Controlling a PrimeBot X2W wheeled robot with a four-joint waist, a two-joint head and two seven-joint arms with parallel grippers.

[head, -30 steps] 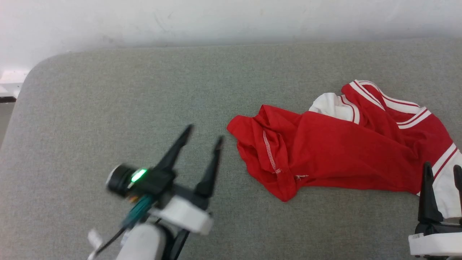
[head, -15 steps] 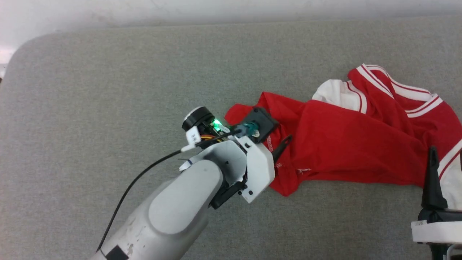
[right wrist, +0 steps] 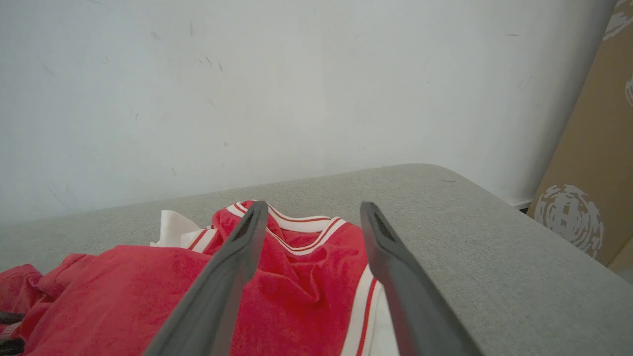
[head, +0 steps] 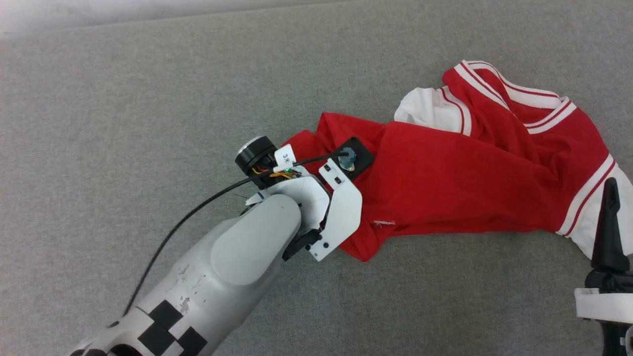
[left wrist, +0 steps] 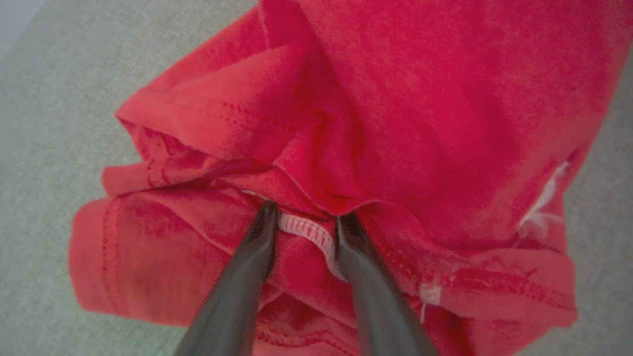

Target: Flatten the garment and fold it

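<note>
The garment (head: 470, 183), a red T-shirt with white sleeves and striped trim, lies crumpled on the grey cushion (head: 148, 99). My left arm's wrist (head: 316, 207) hangs over the garment's left end, fingers pointing down and hidden beneath it. In the left wrist view, my left gripper (left wrist: 305, 220) presses into the bunched red hem (left wrist: 198, 148); its jaws stand partly apart with a white-stitched fold between them. My right gripper (right wrist: 312, 210) is open and empty near the garment's (right wrist: 296, 277) white sleeve; one of its fingers (head: 609, 227) shows at the lower right.
The grey cushion extends far to the left and front of the shirt. A white wall (right wrist: 247, 99) rises behind it. A brown cardboard panel (right wrist: 588, 173) stands past the cushion's rounded right end (right wrist: 494, 207).
My left arm swung right from the bare cushion onto the garment's left end, turned its fingers down, and its jaws narrowed. The head camera shifted. The right gripper shifted slightly.
</note>
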